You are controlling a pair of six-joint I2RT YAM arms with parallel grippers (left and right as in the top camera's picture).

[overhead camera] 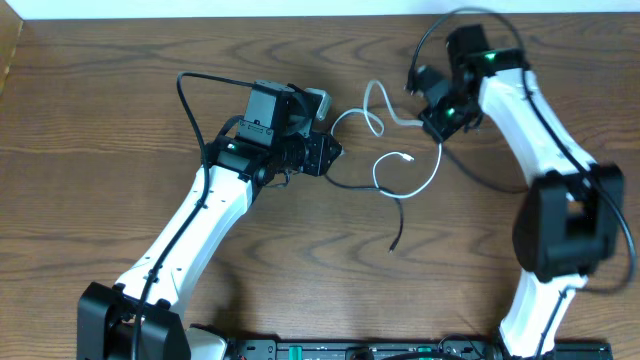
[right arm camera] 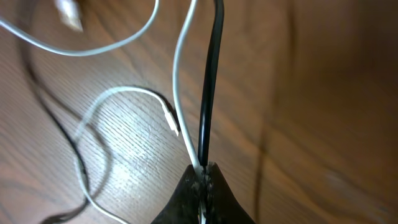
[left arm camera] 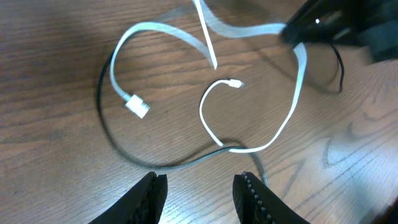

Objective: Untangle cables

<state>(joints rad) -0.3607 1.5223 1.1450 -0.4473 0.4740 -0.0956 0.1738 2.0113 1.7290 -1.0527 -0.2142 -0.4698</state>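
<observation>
White cable [right arm camera: 176, 81] is being pinched in the right claw [right arm camera: 204, 169], black cable [right arm camera: 210, 74] running alongside at its tips. Left claw [left arm camera: 200, 186] is hovering part-spread, loops lying on the worktop [left arm camera: 56, 180] just ahead.

The left arm [overhead camera: 195, 225] and right arm [overhead camera: 520, 105] are recorded as white-shelled links joined by bulky black joint housings [overhead camera: 565, 225], with small green lights [overhead camera: 488, 58] lit near the wrists (one seen left, two right), black wires [overhead camera: 190, 100] looped alongside, and black fingers [left arm camera: 258, 202] edged with fine ridges.
</observation>
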